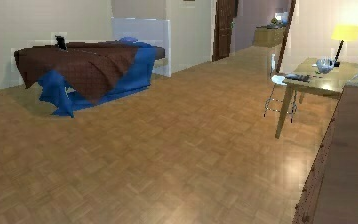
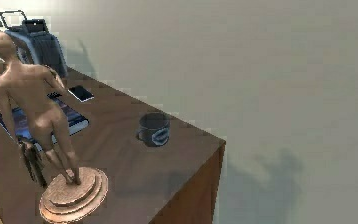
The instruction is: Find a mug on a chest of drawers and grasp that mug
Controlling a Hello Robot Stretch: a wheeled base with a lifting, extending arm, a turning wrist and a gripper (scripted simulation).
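A dark grey-blue mug (image 2: 155, 129) stands upright on the dark wooden top of a chest of drawers (image 2: 182, 165), a little in from its far edge and near its right corner. In the forward view the same dark wooden chest (image 1: 339, 160) runs along the right edge.
A tan statue of a figure on a round base (image 2: 42, 120) stands on the top, left of the mug, with a small dark object (image 2: 29, 160) beside it. A phone (image 2: 82, 94), a flat book (image 2: 72, 122) and a dark device (image 2: 35, 45) lie farther left. Across the wooden floor are a bed (image 1: 92, 65) and a desk with a lamp (image 1: 317, 80).
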